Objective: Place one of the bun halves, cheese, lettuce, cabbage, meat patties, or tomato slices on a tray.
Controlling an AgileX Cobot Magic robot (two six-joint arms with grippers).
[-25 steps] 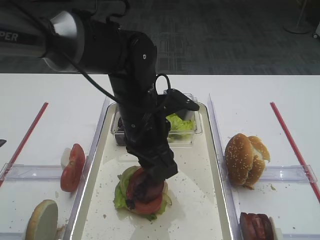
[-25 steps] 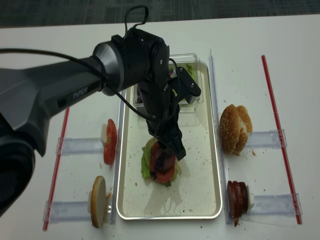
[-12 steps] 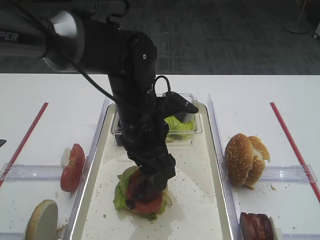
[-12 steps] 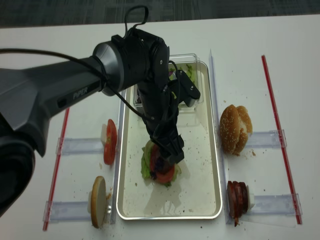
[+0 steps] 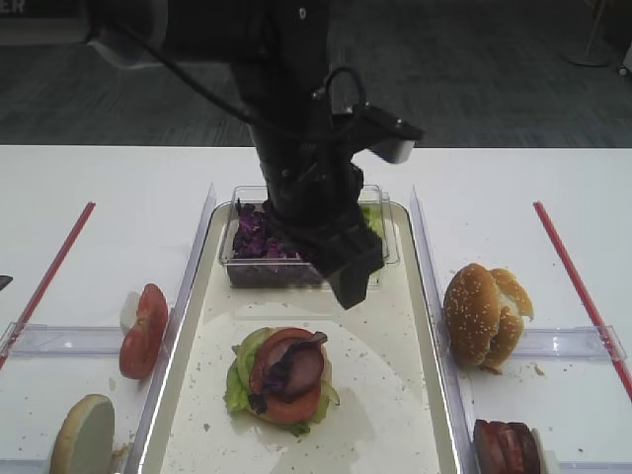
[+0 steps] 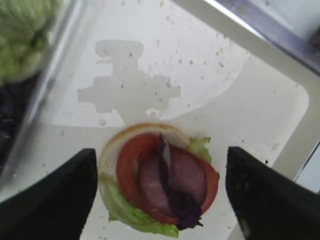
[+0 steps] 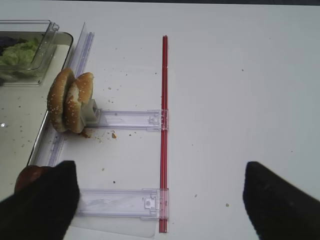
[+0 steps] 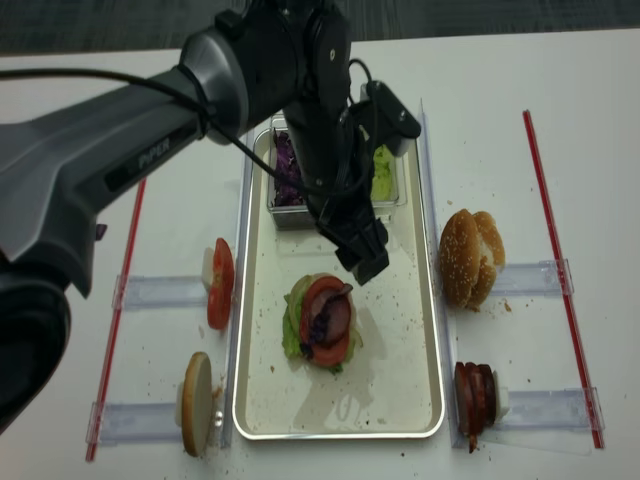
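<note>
We list, from the left: a red strip (image 8: 118, 312) on the white table (image 8: 90, 120); a clear holder (image 8: 160, 291) carrying upright tomato slices (image 8: 219, 284), and nearer us a bun half (image 8: 195, 402) standing on edge. Next we note the tray (image 8: 395, 385), with a clear plastic box (image 8: 286, 212) at its far end holding purple cabbage (image 8: 284, 170) on the left and lettuce (image 8: 384, 172) on the right. At mid-tray we find a stack: bun base, lettuce, a tomato slice (image 6: 132, 165), a meat patty (image 6: 187, 175) and a cabbage strip (image 6: 170, 192) on top. The left gripper (image 6: 160, 190) hangs above the stack, jaws wide, holding nothing. Right of the tray we record two bun halves (image 8: 470, 257) on edge, then meat patties (image 8: 476, 396) nearer us, and a second red strip (image 8: 562, 290). The right gripper (image 7: 160, 195) hovers over bare table, its fingers spread wide and empty.
</note>
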